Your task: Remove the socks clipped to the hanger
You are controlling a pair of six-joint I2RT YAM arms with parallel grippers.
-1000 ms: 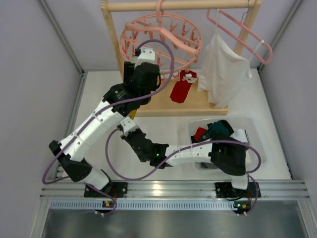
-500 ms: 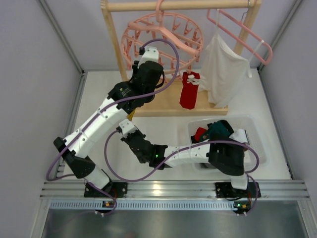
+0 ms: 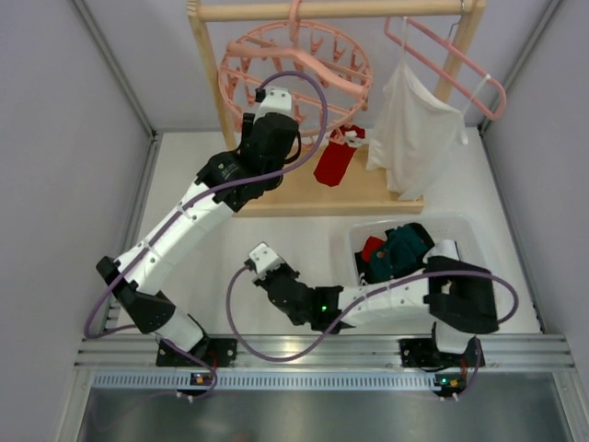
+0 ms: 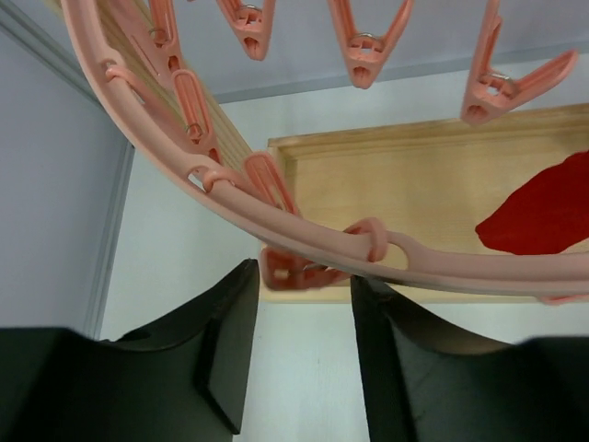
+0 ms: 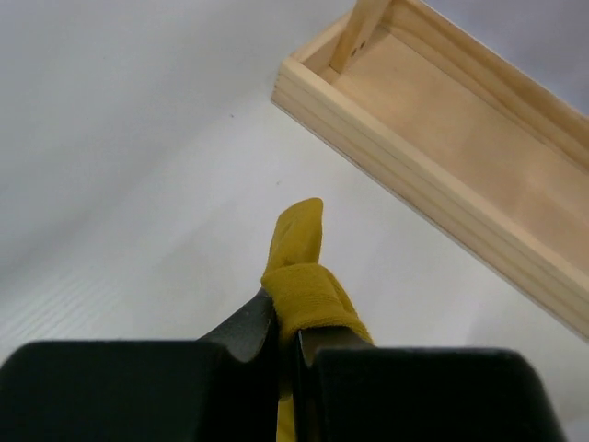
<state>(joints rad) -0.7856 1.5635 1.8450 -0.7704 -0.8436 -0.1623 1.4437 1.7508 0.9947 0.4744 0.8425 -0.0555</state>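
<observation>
Bright, even, diffuse light, faint soft shadows, crisp overhead view, wrist views blurred at their nearest edges

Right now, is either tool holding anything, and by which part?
The right tool pinches the mustard yellow sock near one end; the left tool holds nothing.

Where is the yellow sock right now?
In the right wrist view, the yellow sock is pinched by the right gripper, jaws shut, above the table and beside the wooden base.
</observation>
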